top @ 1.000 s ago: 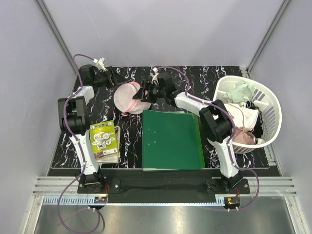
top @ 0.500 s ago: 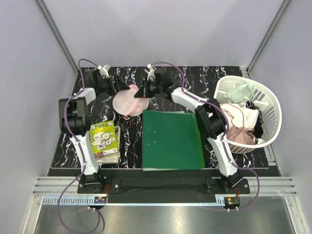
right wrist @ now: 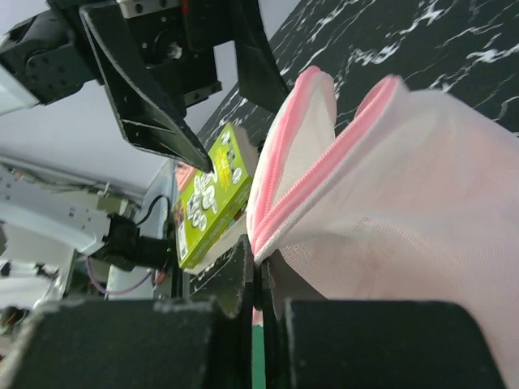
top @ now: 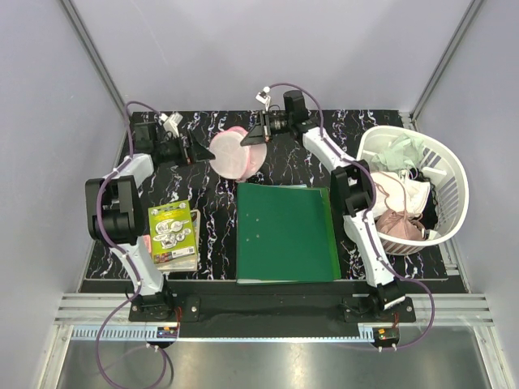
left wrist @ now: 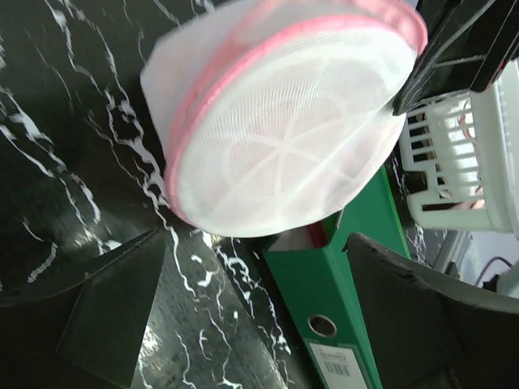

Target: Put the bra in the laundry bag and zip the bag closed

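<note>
Black marbled worktop point(top: 219, 227) spread below us, white slatted basket point(top: 459, 180) of laundry off on the right edge, green binder point(top: 285, 232) lying flat in the centre. And up at the far side, there's the laundry bag point(top: 233, 156), lifted off the surface and tipped on edge, hanging between the two arms. A small green box point(top: 171, 231) sits near the left arm, out of the way.

The right end effector point(top: 258, 136) has its fingers pinched tight on the bag's pink rim point(right wrist: 280, 174), carrying the whole pouch from that one spot. The left end effector point(top: 193, 154) is spread wide, empty, just beside the bag's mesh face and not touching it.

On the right wrist view the two pink edges gape apart, so the zip looks unclosed there. Whether the bra is inside, hard to say; the mesh shows only a faint pink.

The dangers? That thin pinch could slide off the rim and drop the bag. And if the left closes on loose mesh instead of the zip pull, the pouch will just swing and the gap will stay open, perhaps spilling its load.
</note>
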Robot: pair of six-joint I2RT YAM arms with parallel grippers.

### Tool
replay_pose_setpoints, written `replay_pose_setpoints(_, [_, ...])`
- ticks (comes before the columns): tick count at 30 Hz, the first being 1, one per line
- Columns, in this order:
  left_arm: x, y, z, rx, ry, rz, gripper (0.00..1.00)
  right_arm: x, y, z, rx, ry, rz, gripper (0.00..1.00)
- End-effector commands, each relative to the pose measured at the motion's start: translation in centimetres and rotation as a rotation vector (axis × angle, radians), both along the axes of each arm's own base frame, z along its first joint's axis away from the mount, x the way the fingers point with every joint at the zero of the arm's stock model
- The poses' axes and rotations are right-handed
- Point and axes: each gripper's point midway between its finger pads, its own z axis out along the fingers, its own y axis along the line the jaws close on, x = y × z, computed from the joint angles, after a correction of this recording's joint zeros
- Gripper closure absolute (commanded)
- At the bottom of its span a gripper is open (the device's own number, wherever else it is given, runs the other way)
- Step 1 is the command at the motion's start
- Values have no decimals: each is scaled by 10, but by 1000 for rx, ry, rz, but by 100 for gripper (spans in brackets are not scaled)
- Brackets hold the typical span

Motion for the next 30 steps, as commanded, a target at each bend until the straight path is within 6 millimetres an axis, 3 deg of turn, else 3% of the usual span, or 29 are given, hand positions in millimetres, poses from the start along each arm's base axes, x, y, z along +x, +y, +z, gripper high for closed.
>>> replay_pose_setpoints(1, [-5, -9, 13, -32, -44, -46, 1, -29, 14, 21, 68, 10, 170, 100])
replay_pose_setpoints(13, [24, 6, -23, 62, -14, -52, 1, -40, 11, 27, 88, 32, 233, 100])
replay_pose_setpoints(16, [18, -2, -24, 7, -23, -132, 1, -42, 12, 31, 91, 28, 238, 100])
replay_pose_setpoints(19, [10, -18, -11, -119, -37, -242, 1, -45, 13, 35, 97, 29, 251, 100])
replay_pose_setpoints(22, [14, -21, -14, -162, -20, -252, 7, -47, 17, 34, 97, 33, 256, 100])
replay_pose_setpoints(25, [19, -21, -13, -171, -11, -226, 35, -43, 19, 30, 88, 38, 230, 98])
replay_pose_setpoints(26, [22, -19, -13, -173, 12, -195, 65, -42, 20, 30, 85, 38, 221, 89])
replay_pose_setpoints(28, [27, -11, -5, -223, 63, -113, 92, -33, 22, 25, 66, 45, 163, 83])
replay_pose_setpoints(29, [26, -9, -4, -246, 96, -70, 100, -31, 23, 26, 63, 42, 146, 81])
replay_pose_setpoints(30, [24, -7, 13, -299, 142, -15, 100, -27, 24, 26, 56, 48, 120, 74])
